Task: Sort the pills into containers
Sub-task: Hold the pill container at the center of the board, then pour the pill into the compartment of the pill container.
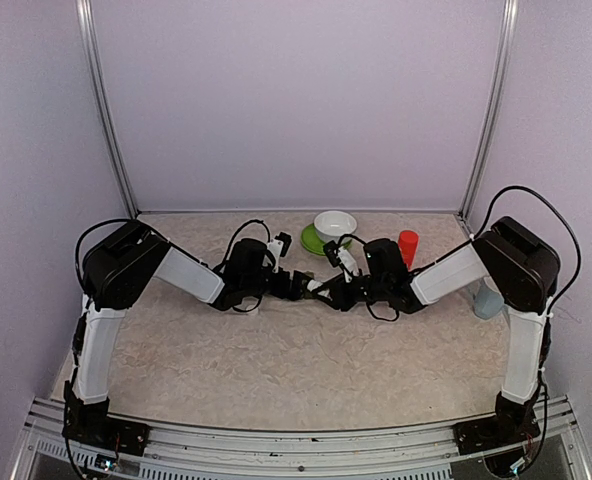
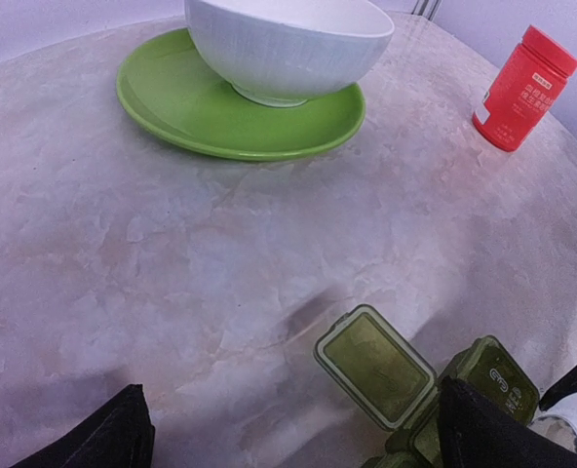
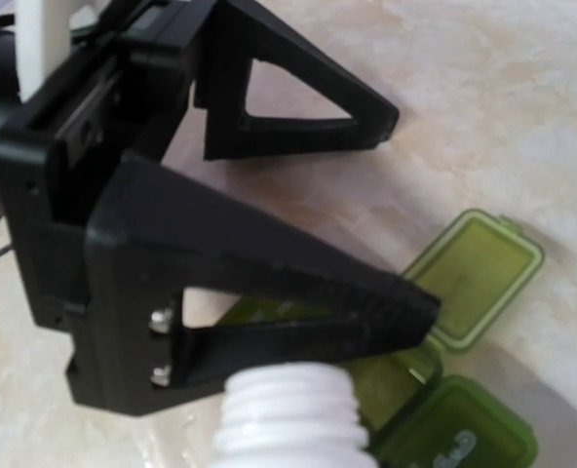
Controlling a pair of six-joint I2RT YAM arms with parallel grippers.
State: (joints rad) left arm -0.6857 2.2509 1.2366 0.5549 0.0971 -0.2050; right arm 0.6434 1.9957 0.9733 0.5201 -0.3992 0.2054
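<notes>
One wide-open left gripper (image 3: 410, 214) of yours hanging over the green containers (image 2: 376, 366) mid-table (one lid flipped open), your right gripper (image 1: 328, 288) clamped on a small white bottle (image 3: 288, 419), both arms stretched low, inward.

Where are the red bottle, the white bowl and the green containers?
red bottle (image 2: 520, 93): left wrist view, on its body.
white bowl (image 2: 288, 49): left wrist view, on its outer wall.
green containers (image 2: 374, 366): left wrist view, on the open lid.

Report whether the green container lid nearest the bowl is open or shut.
Open: the lid is flipped outward from the containers, clear of its compartment.
</notes>
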